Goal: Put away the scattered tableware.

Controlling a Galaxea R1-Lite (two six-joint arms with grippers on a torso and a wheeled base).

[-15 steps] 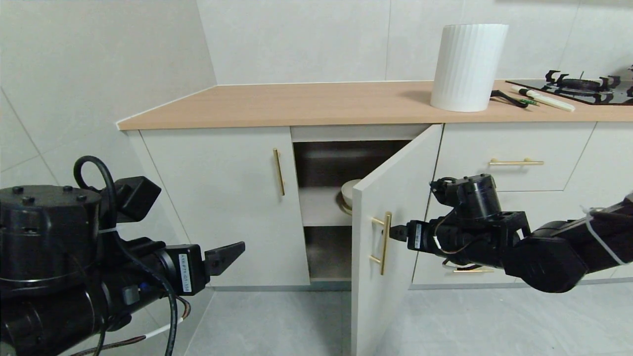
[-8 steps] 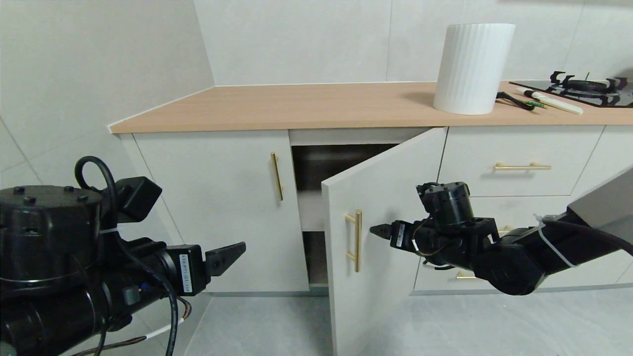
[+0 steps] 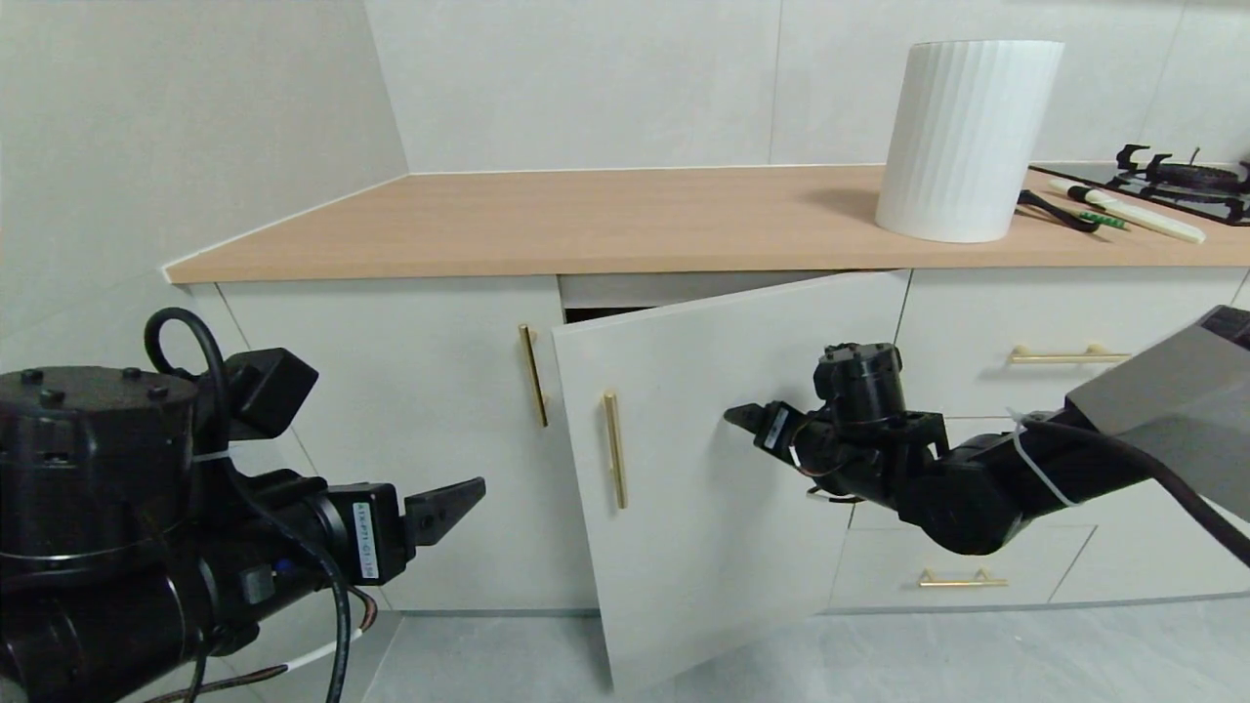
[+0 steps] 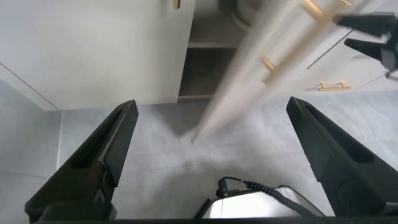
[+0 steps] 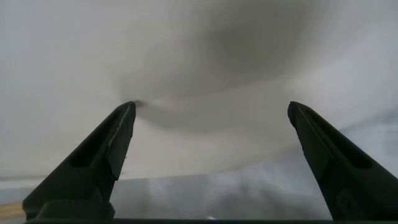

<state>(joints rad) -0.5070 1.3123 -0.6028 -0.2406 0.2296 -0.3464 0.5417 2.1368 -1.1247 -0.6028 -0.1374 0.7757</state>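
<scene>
The white cabinet door (image 3: 723, 439) with a brass handle (image 3: 613, 449) stands almost shut, leaving only a thin dark gap at its top. My right gripper (image 3: 747, 420) is open, with its tips at the door's face to the right of the handle. In the right wrist view, the right gripper (image 5: 211, 106) has the white door surface (image 5: 199, 62) close in front of it. My left gripper (image 3: 444, 508) is open and holds nothing, low at the left in front of the neighbouring cabinet. In the left wrist view, the left gripper (image 4: 211, 106) is over the grey floor, with the blurred door (image 4: 249, 81) beyond.
A tall white ribbed canister (image 3: 967, 137) stands on the wooden counter (image 3: 586, 215). Beside it lie a black utensil (image 3: 1060, 210) and a long white one (image 3: 1123, 210), next to the gas hob (image 3: 1182, 176). Drawers with brass handles (image 3: 1064, 354) are at the right.
The door has swung from wide open to nearly shut as the right gripper moved left against it. The bowls on the shelf are now hidden. The head view has shifted; the left arm is still.
</scene>
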